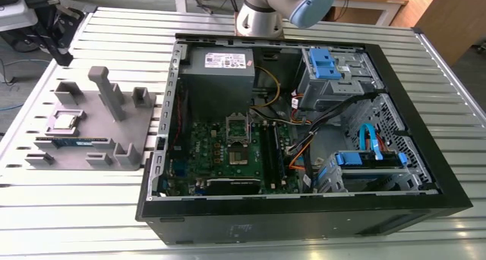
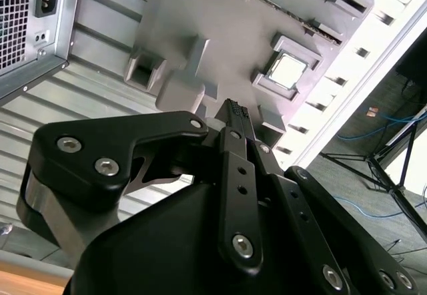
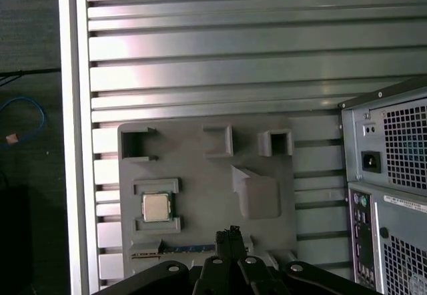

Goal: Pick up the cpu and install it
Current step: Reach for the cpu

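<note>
Slatted metal table (image 1: 76, 214) carrying an open PC case (image 1: 304, 217) and, on the exterior view's left, a grey holder (image 1: 95, 126). Past the table edge it's dark floor (image 3: 30, 175) with a blue cable (image 3: 27, 111) lying loose.

Hard-to-see stuff first: the arm (image 1: 277, 9) is cut off at the top of the exterior view. The socket (image 1: 238, 129) on the board is too small to tell if it's latched or not. The memory stick (image 3: 190, 247) on the holder is partly hidden behind the hand in the first wrist view.

The hand (image 3: 231, 233) looks pinched fully closed in both wrist views, fingertips together with nothing between them. It hangs above the holder's edge, clear of everything.

The cpu (image 3: 157, 206) sits flat in its square pocket on the holder, silvery top up, just beside the memory stick and well apart from the case.
</note>
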